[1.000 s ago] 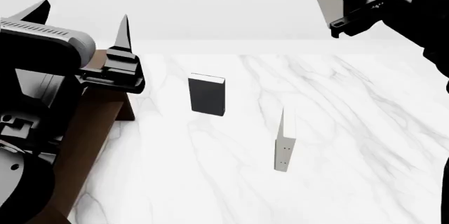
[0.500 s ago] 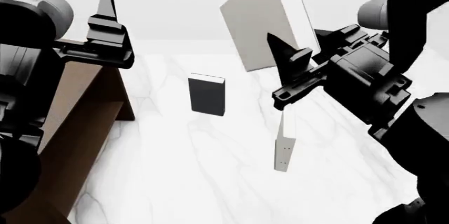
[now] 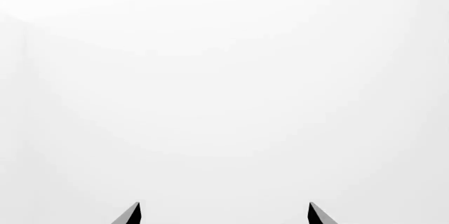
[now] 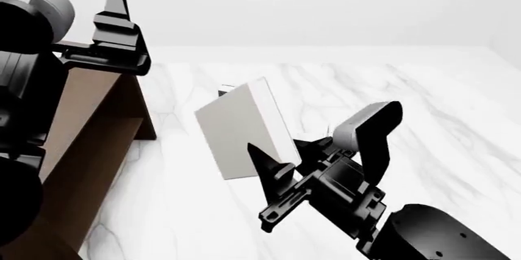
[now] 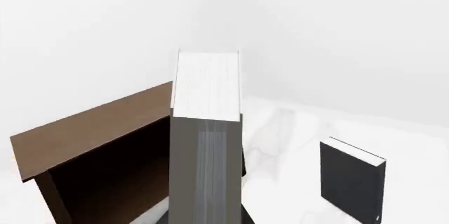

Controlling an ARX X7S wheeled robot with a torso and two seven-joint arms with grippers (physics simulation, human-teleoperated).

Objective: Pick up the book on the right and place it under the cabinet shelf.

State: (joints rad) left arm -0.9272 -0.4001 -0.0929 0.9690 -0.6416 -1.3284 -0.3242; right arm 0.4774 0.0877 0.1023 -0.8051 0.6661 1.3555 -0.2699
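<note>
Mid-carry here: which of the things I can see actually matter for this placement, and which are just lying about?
Belongs to the job:
- the off-white book, held in the right tool
- the brown cabinet, open side showing in the right wrist view

Just lying about:
- the dark book, standing upright on the marble surface
- the left tool, open, holding nothing
</note>
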